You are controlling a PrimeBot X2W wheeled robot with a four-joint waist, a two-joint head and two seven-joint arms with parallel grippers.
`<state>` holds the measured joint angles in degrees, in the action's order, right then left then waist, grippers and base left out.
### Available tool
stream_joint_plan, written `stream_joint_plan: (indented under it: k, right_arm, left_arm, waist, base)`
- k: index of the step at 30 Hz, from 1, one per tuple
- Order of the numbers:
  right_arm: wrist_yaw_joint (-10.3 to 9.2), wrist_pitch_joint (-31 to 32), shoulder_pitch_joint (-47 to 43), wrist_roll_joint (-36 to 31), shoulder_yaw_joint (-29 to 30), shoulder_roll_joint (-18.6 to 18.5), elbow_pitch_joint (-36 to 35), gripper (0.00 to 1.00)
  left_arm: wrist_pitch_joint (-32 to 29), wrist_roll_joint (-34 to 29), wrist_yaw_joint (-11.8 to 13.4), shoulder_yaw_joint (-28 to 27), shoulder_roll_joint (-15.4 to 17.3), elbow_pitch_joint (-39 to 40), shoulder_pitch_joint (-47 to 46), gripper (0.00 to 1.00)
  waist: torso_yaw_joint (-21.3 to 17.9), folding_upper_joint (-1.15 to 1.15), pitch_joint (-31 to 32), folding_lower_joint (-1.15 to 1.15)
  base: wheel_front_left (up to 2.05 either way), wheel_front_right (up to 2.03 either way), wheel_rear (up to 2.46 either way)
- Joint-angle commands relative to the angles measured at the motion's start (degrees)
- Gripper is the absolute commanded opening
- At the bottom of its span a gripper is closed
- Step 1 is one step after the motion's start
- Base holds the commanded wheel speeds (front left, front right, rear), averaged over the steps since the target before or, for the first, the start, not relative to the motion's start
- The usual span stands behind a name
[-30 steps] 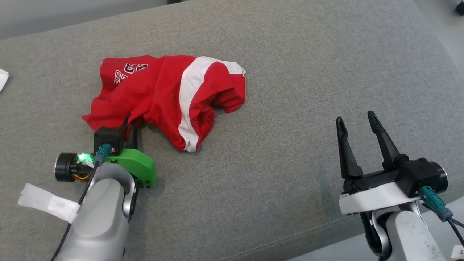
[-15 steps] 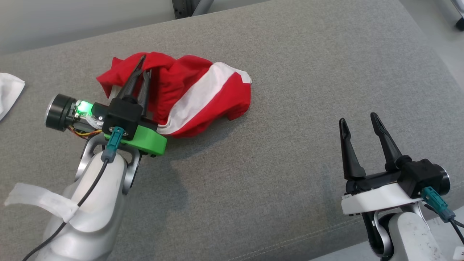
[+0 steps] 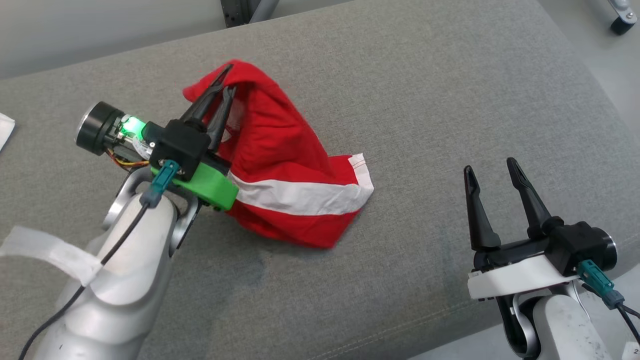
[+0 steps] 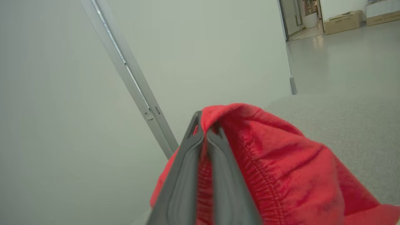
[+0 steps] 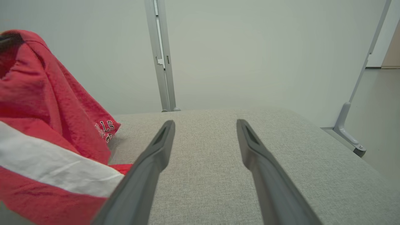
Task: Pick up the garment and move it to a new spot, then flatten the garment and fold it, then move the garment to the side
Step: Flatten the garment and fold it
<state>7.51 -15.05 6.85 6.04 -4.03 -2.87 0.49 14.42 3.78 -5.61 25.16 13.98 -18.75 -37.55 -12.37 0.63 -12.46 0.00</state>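
Note:
The garment point(image 3: 285, 170) is red with a white band and hangs in a bunch from my left gripper point(image 3: 227, 80), which is shut on its upper edge above the grey cushion point(image 3: 425, 90). In the left wrist view the fingertips point(image 4: 204, 125) pinch a red hem of the garment point(image 4: 275, 168). The lower part of the garment trails down toward the cushion. My right gripper point(image 3: 491, 166) stands open over the cushion at the lower right with nothing between its fingers. The right wrist view shows the garment point(image 5: 37, 131) hanging at its left, beside the open right gripper point(image 5: 204, 123).
A white cloth point(image 3: 4, 131) lies at the cushion's far left edge. A metal post point(image 5: 161, 56) stands behind the cushion against a pale wall. The cushion's front edge runs near the right arm. A wheeled leg point(image 3: 622, 20) stands on the floor at the upper right.
My left gripper has lifted the garment off the cushion and carried it rightward, so it now hangs instead of lying crumpled. The right gripper stays in place.

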Motion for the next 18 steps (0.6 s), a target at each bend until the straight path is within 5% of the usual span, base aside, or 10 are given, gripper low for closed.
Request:
stream_joint_plan:
  k: [1,5,18]
  right_arm:
    - [-0.04,-0.2,0.7,0.2,-0.2,0.0,-0.2,1.0]
    - [-0.04,-0.2,1.4,0.4,-0.7,0.0,-0.3,1.0]
    - [-0.04,-0.2,2.9,1.2,-1.4,0.0,-0.1,1.0]
  left_arm:
    - [-0.4,1.1,-0.5,0.3,0.0,-4.1,-2.3,0.0]
    - [-0.7,2.4,-0.8,0.2,-0.9,-14.4,-5.3,0.0]
    - [0.4,4.5,5.6,-3.6,-2.3,-34.6,-12.0,0.0]
  waist:
    - [-1.2,-0.63,-1.5,0.0]
    - [-2.5,-0.63,-3.6,0.0]
    - [-5.6,-0.63,-6.9,0.0]
  base:
    - [0.0,0.0,0.0]
    - [0.0,0.0,0.0]
    - [0.0,0.0,0.0]
